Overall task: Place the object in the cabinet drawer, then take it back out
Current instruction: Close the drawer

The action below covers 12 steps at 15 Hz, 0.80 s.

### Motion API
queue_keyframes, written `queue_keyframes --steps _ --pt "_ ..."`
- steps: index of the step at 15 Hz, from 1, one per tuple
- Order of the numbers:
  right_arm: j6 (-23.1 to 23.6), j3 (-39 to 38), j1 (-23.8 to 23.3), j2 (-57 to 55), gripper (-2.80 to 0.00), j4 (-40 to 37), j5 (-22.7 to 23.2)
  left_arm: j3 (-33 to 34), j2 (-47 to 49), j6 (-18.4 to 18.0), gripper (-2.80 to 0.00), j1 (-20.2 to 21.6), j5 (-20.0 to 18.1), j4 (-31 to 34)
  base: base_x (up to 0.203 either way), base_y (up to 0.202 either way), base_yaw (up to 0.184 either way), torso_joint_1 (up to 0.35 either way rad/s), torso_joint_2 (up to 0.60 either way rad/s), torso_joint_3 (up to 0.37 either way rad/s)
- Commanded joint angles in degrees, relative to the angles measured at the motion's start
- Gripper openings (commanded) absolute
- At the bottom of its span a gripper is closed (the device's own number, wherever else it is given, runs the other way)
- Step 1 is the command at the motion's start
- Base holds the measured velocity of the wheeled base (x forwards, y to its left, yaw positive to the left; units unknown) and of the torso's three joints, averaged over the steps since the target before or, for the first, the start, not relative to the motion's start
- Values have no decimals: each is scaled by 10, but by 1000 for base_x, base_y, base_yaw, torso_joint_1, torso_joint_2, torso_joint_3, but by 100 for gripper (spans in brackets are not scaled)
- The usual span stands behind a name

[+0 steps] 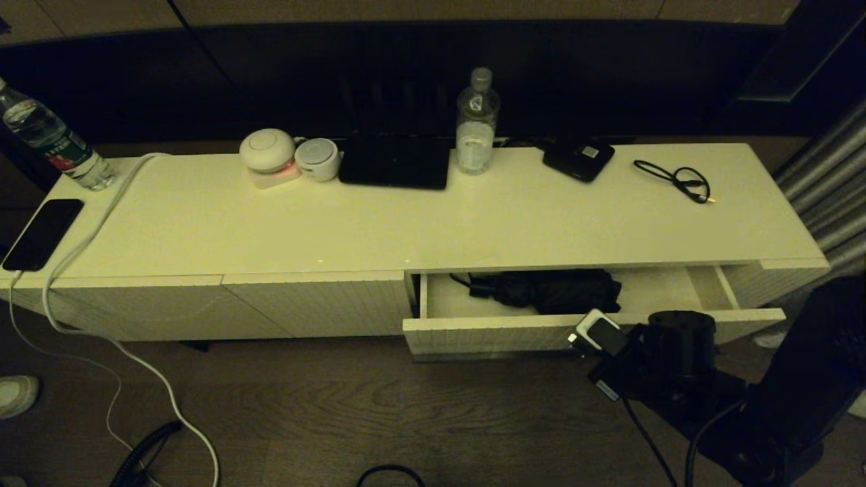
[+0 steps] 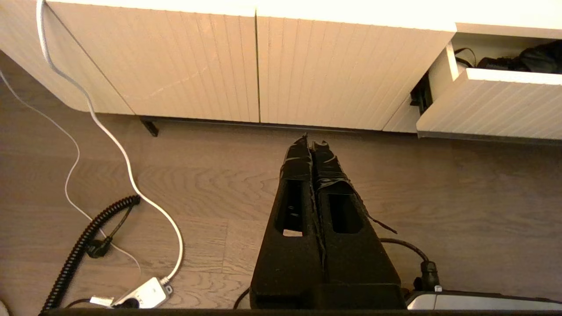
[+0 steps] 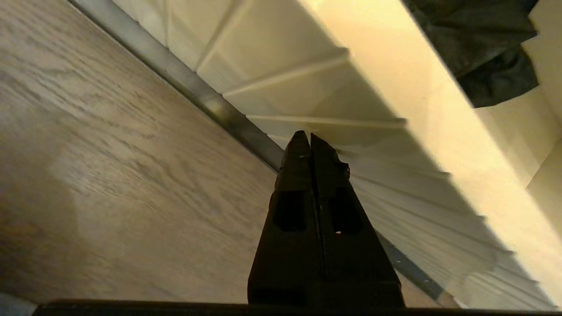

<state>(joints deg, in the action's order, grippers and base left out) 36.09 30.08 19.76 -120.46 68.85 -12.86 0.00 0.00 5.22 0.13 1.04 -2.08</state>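
The cabinet drawer (image 1: 487, 333) stands partly pulled out at the cabinet's right end, its ribbed cream front facing me. Inside lies the black umbrella (image 1: 551, 291), bunched fabric with its handle towards the left; it also shows in the left wrist view (image 2: 540, 57) and the right wrist view (image 3: 487, 39). My right gripper (image 3: 307, 137) is shut and empty, its tips close to the drawer front (image 3: 395, 188) just above the dark handle strip (image 3: 228, 118) along the lower edge. In the head view only the right wrist (image 1: 602, 335) shows, in front of the drawer. My left gripper (image 2: 312, 142) hangs shut over the floor, left of the drawer (image 2: 487, 105).
On the cabinet top stand a water bottle (image 1: 477, 122), a flat black box with a pale label (image 1: 578, 159), a thin black cable (image 1: 676, 179), a dark slab (image 1: 396, 162), two white round devices (image 1: 267, 152), a phone (image 1: 42, 233) and another bottle (image 1: 51, 142). White and coiled cords (image 2: 88, 237) lie on the floor.
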Motion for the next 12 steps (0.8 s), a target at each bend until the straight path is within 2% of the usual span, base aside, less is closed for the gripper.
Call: queue_keyframes --steps 1,6,12 --pt "-7 13 0 -16 -280 6 -4 1 -1 1 -280 0 0 0 0 0 0 0 0 0" --pt "-26 57 -2 -30 -280 6 -15 0 -1 1 -280 0 0 0 0 0 0 0 0 0" --pt "-26 100 -2 -49 -280 3 -21 0 -1 1 -280 0 0 0 0 0 0 0 0 0"
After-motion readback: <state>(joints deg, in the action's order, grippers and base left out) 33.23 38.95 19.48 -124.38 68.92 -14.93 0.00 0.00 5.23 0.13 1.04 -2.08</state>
